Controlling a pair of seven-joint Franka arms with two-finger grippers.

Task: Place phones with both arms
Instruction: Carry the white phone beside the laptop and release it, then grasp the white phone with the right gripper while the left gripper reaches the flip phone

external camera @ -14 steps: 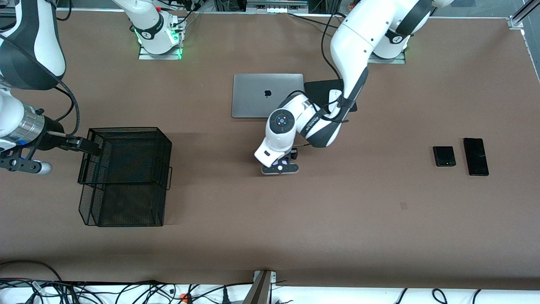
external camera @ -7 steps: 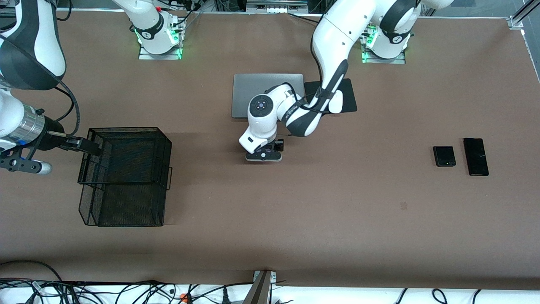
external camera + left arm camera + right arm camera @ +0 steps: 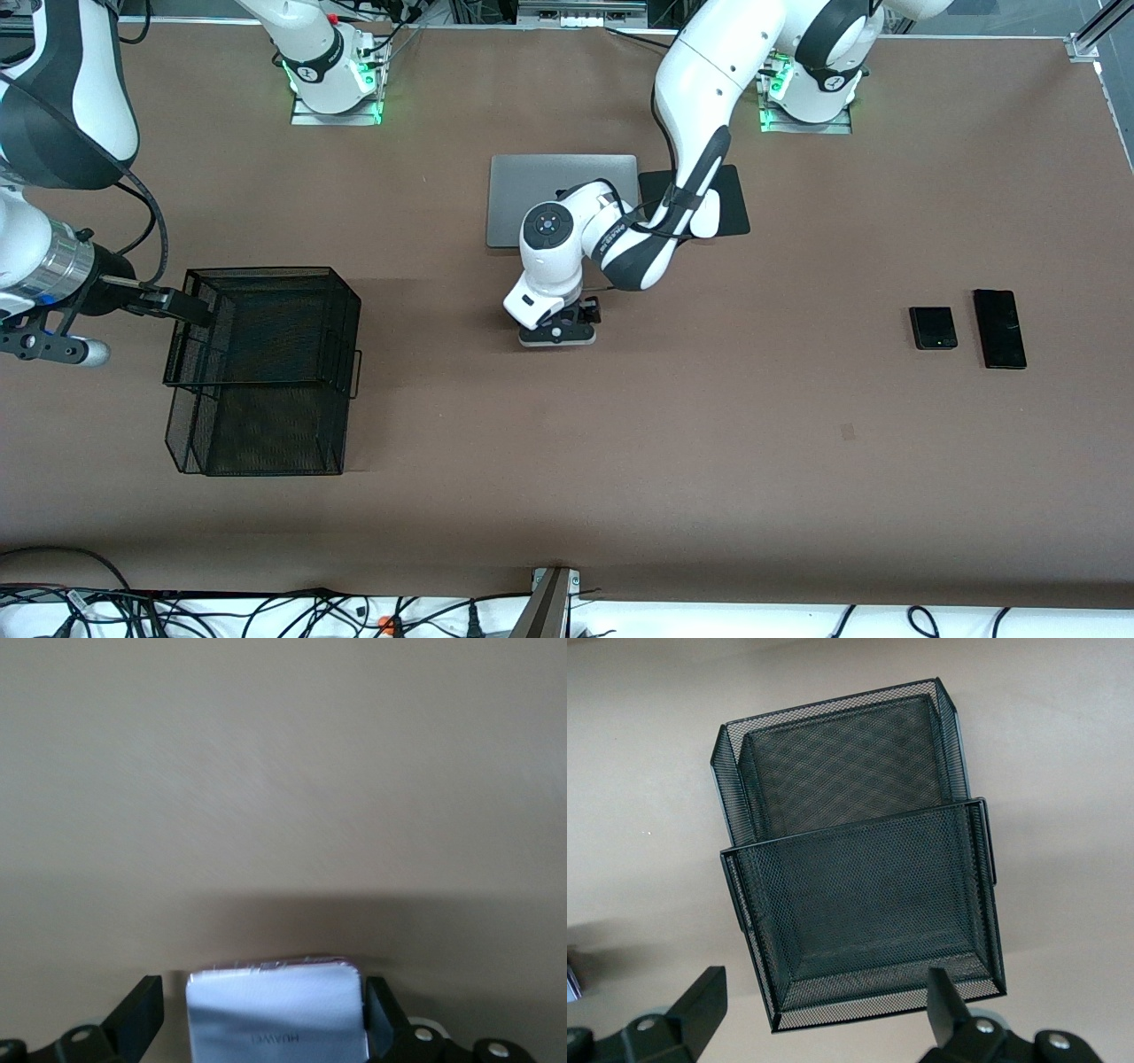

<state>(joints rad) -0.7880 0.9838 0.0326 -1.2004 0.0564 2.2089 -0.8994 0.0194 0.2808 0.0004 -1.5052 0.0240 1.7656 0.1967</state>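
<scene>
— Two end effectors, both open?
— Yes. Left end effector point(image 3: 560, 331) straddles the lilac phone point(image 3: 275, 1014) mid-bench point(image 3: 709, 443), fingers apart; right end effector point(image 3: 824, 985) waits over the mesh basket point(image 3: 859, 904).
— Others?
— Small black phone point(image 3: 933, 328) beside slim black phone point(image 3: 999, 328).

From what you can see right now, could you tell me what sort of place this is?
Probably a robotics lab: two large white jointed robot arms bolted to a brown table, loose black cables along its edge, and a black wire-mesh basket.
</scene>
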